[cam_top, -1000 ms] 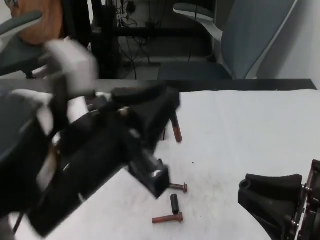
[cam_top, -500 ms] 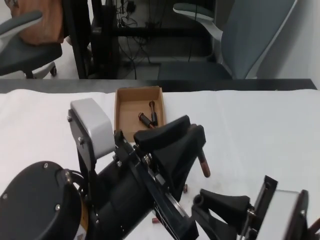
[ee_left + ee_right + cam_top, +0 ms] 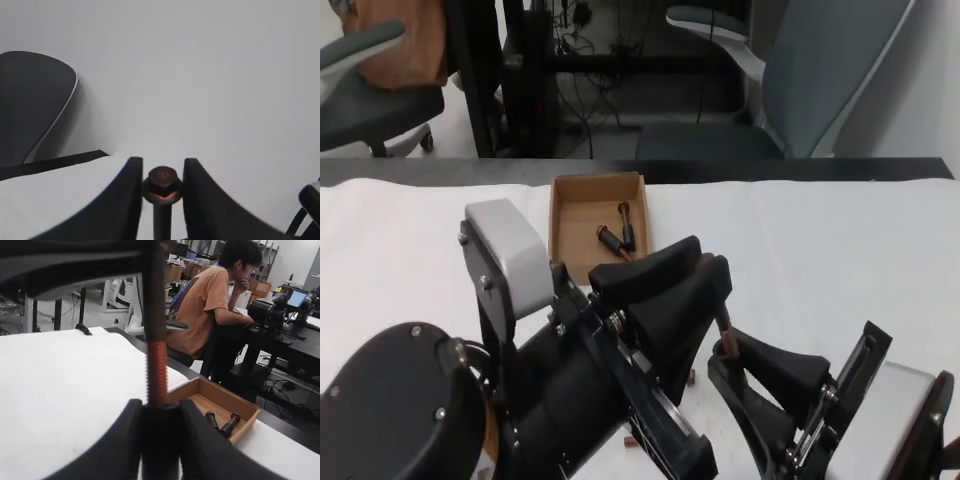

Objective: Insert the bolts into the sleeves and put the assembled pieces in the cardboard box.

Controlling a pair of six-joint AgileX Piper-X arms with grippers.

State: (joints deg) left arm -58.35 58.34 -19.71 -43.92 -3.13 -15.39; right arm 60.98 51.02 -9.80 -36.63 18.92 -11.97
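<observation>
Now the left claw (image 3: 162,172) grips a bolt (image 3: 156,365); the right claw (image 3: 160,407) grips a sleeve (image 3: 160,440); insertion is in hand; next, I think, a straight push is needed.

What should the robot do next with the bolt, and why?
Probably ease the bolt deeper into the sleeve. The left gripper is shut on the bolt's head and the right gripper grips the sleeve. The threaded end sits at the sleeve's mouth, and most of the thread is bare.
</observation>
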